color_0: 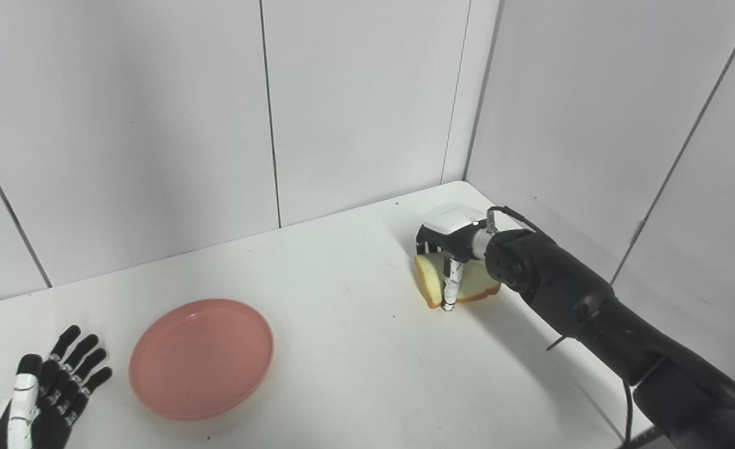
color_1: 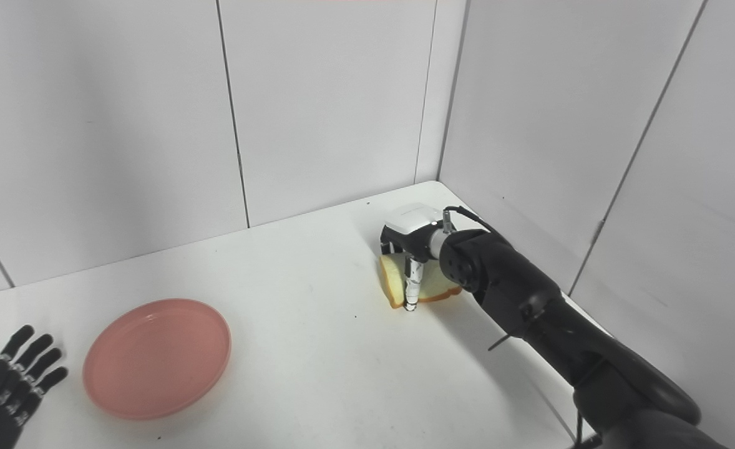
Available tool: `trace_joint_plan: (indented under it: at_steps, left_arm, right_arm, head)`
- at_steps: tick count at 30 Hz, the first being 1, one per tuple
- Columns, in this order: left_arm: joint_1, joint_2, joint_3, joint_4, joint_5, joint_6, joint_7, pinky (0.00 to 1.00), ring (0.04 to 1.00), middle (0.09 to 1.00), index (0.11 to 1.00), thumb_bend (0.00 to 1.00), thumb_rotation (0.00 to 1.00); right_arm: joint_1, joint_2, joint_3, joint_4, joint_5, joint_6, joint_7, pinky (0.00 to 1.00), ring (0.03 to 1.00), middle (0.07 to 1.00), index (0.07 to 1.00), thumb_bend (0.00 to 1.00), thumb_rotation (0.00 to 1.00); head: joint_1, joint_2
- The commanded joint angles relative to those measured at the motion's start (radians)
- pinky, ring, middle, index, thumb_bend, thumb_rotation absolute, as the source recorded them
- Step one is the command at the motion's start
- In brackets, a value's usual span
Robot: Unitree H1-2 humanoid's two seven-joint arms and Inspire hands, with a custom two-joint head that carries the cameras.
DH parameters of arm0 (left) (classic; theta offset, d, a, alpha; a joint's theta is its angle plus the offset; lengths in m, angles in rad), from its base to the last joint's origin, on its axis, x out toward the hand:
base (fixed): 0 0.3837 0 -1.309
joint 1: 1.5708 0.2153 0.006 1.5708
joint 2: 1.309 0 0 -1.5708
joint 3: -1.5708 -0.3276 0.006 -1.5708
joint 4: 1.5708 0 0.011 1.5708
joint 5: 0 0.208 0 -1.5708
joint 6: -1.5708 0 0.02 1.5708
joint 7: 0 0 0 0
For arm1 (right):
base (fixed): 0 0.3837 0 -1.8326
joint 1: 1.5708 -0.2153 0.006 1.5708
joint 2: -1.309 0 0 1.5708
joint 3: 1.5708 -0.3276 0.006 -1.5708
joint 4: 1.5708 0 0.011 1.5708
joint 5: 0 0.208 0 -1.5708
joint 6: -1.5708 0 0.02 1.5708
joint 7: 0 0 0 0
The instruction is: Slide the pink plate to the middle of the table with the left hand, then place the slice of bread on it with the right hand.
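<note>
The pink plate (color_0: 202,357) lies on the white table, left of the middle; it also shows in the right eye view (color_1: 156,357). My left hand (color_0: 55,388) rests flat and open at the near left, a little left of the plate and not touching it. The slice of bread (color_0: 428,282) is at the far right of the table, near the corner, with its left edge tilted up. My right hand (color_0: 448,249) is over it from above, thumb down in front and fingers behind, closed on the slice. The bread's lower edge is still at the table.
White wall panels close the table at the back and along the right side (color_0: 592,156), close to the bread and my right arm. The table's bare white top (color_0: 342,349) lies between plate and bread.
</note>
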Motion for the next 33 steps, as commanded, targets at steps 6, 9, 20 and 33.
trace_joint_plan:
  at_steps: [6, 9, 20, 33]
  left_arm:
    - [0.015, -0.001, -0.009, 0.043, 0.011, 0.045, 0.003, 0.91, 0.941, 0.947, 0.946, 0.77, 1.00]
    - [0.013, -0.005, -0.014, 0.053, 0.021, 0.039, 0.009, 0.89, 0.933, 0.943, 0.943, 0.77, 1.00]
    - [0.022, -0.034, -0.036, 0.046, 0.051, 0.004, 0.039, 0.92, 0.950, 0.958, 0.953, 0.73, 0.99]
    - [-0.009, -0.113, -0.090, 0.060, 0.126, 0.045, 0.111, 1.00, 0.999, 0.998, 0.999, 0.65, 1.00]
  right_arm:
    - [-0.031, -0.024, -0.035, -0.037, -0.010, 0.049, 0.000, 0.42, 0.413, 0.512, 0.489, 0.52, 0.00]
    - [-0.035, -0.021, -0.044, -0.075, -0.004, 0.054, 0.000, 0.46, 0.427, 0.519, 0.470, 0.52, 0.00]
    - [-0.153, 0.050, -0.041, -0.205, 0.013, 0.062, 0.090, 0.46, 0.440, 0.520, 0.467, 0.52, 0.00]
    - [-0.287, 0.196, 0.026, -0.216, 0.060, 0.033, 0.198, 0.41, 0.403, 0.508, 0.508, 0.52, 0.00]
  head:
    - [0.015, -0.009]
    - [0.032, -0.020]
    - [0.157, -0.066]
    - [0.402, -0.066]
